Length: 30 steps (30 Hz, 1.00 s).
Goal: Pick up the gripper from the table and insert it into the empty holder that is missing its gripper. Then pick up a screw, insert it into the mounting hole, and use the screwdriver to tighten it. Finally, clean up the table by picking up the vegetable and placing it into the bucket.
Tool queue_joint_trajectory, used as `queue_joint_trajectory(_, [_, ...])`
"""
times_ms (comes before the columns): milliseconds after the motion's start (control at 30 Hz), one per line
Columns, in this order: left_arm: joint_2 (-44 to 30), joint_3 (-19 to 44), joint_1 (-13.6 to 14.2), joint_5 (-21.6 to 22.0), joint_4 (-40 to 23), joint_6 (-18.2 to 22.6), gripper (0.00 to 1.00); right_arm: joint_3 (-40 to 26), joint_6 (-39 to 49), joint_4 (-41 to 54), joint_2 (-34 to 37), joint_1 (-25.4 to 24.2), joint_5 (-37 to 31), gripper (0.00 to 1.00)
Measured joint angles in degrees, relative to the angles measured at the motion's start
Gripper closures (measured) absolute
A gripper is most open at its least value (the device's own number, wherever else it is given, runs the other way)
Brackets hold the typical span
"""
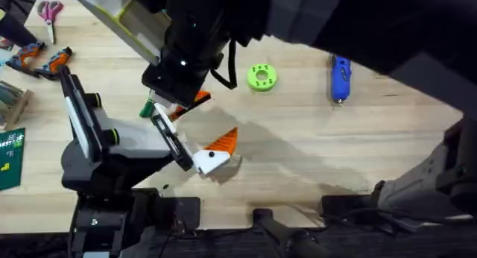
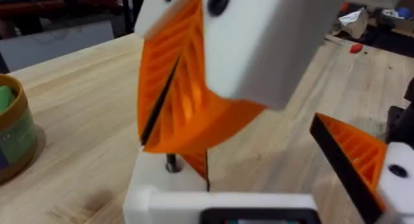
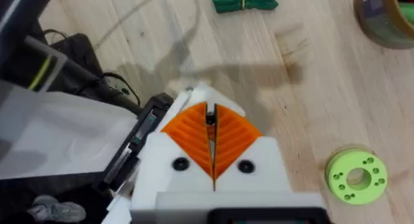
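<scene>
Pale wood-grain table (image 1: 313, 146); ribbed orange plastic fingers (image 3: 194, 136).

A robotics workshop or lab. The pale wooden desk (image 1: 313, 139) carries bench tools and parts: scissors (image 1: 49, 12) with pink handles, orange-and-black hand tools (image 1: 41, 59), a green circuit board (image 1: 10, 159), a blue screwdriver (image 1: 340, 77) and a lime-green ring (image 1: 261, 77) with holes. A black-and-white robot arm (image 1: 97, 139) stands on the desk, with cables along its front edge.
</scene>
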State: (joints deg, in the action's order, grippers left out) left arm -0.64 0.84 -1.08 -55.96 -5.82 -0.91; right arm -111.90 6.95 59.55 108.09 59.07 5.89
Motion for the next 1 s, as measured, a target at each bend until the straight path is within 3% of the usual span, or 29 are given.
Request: queue_joint_trajectory(1000, [0.02, 0.00, 0.00, 0.00, 0.00, 0.04, 0.015, 0.44, -3.19, 1.81, -0.02, -0.11, -0.02, 0.995])
